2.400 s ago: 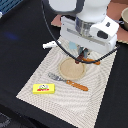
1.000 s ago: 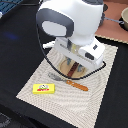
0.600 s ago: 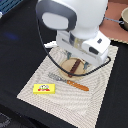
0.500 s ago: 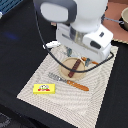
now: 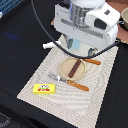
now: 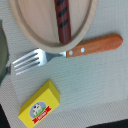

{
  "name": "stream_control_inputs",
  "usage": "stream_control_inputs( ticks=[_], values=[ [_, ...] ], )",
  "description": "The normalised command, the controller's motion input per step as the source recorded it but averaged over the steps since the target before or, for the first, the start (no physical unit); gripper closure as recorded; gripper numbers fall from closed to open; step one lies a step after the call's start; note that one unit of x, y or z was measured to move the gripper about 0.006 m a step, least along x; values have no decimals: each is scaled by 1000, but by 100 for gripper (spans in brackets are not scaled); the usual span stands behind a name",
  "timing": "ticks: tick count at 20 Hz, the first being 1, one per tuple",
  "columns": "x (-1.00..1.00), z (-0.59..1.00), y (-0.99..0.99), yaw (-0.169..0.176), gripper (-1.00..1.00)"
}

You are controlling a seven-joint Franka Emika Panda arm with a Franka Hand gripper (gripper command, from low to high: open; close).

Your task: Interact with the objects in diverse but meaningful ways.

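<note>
The arm (image 5: 85,22) has risen off the plate (image 5: 64,65), uncovering the dark-brown stick (image 5: 74,68).

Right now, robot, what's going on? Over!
Gripper in sight, high over the plate. Brown stick lies on plate. Yellow packet on mat beside fork. Nothing blocking.

place: robot lab bench | evidence: black tabletop (image 5: 20,55) under a striped placemat (image 5: 100,95), toy place setting, thick black cable (image 5: 47,37) at 12 o'clock
</note>
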Motion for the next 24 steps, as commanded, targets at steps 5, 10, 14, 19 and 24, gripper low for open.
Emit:
stream_control_inputs(
  ticks=[5, 10, 14, 19, 24],
  values=[
    [-177, -116, -606, -157, -100],
    [-317, -267, -541, -160, -100],
    [-366, -350, -531, -152, -100],
    [-352, -382, -550, -143, -100],
    [-293, -419, -433, -93, -100]
  ],
)
